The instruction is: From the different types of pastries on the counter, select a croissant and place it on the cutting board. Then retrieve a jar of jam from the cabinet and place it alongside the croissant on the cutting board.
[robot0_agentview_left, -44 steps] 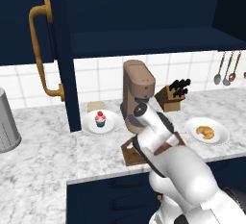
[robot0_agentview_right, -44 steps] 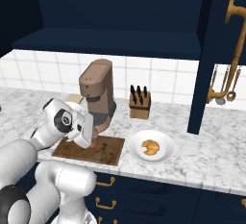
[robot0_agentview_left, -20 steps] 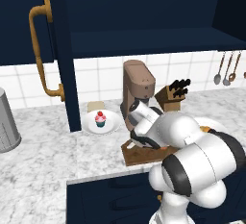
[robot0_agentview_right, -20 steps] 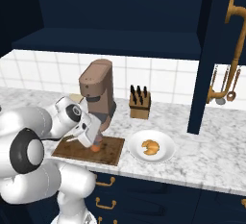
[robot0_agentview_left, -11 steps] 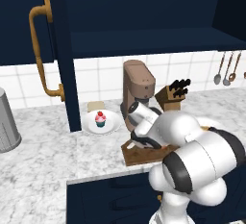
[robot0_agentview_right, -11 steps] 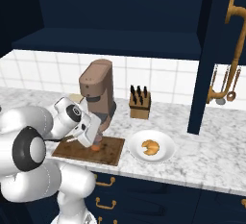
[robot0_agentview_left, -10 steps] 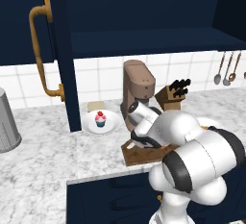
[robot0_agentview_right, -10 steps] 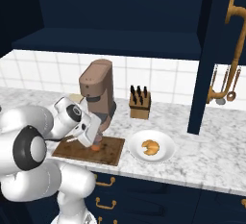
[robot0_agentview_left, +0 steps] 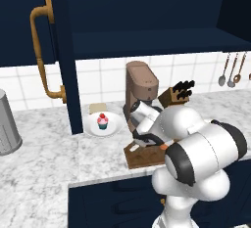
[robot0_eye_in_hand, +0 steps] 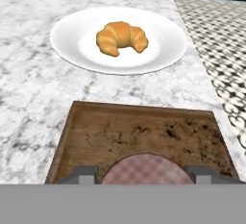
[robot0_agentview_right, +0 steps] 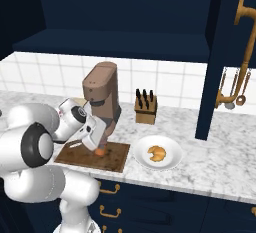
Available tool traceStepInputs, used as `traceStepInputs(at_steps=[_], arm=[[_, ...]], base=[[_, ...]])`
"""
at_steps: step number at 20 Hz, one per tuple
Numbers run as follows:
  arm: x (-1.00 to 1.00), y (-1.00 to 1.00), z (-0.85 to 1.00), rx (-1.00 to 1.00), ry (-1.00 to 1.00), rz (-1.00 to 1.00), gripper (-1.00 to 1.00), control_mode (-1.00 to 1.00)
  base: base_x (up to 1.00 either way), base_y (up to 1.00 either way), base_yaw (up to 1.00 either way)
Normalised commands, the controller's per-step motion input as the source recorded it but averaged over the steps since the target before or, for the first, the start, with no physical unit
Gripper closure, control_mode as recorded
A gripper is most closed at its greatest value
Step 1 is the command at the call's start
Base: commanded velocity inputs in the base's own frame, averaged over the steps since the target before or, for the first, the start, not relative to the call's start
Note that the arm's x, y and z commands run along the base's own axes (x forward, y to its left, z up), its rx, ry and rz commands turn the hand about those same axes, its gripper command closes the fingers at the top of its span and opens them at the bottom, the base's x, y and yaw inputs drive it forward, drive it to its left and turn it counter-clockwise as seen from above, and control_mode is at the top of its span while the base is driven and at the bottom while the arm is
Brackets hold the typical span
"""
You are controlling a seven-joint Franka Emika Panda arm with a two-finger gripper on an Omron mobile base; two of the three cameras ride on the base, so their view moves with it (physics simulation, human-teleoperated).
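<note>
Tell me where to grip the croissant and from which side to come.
Grip the croissant across its thick middle, coming straight down from above. It lies flat on a shallow white plate, horns curving toward the cutting board, so the sides are open, and the tapered tips give less hold.

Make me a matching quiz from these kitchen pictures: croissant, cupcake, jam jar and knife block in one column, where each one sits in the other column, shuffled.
Things:
1. croissant
2. cupcake
3. jam jar
4. knife block

Places:
A. on the cutting board, at the pincer
B. by the tiled wall, beside the coffee machine
C. on a white plate right of the board
D. on a white plate beside the open cabinet door

Pairs: 1-C, 2-D, 3-A, 4-B
</note>
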Motion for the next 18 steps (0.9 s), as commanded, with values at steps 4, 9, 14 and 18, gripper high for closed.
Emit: traceStepInputs(at_steps=[4,9,14,18], arm=[[-0.08,0.0,-0.01,0.0,0.0,0.0,-1.0,-1.0],[-0.18,0.0,0.05,0.0,0.0,0.0,-1.0,-1.0],[-0.26,0.0,0.43,0.01,0.0,0.0,-1.0,-1.0],[0.0,0.0,0.55,0.02,0.0,0.0,-1.0,-1.0]], base=[[0.0,0.0,0.0],[0.0,0.0,0.0],[0.0,0.0,0.0],[0.0,0.0,0.0]])
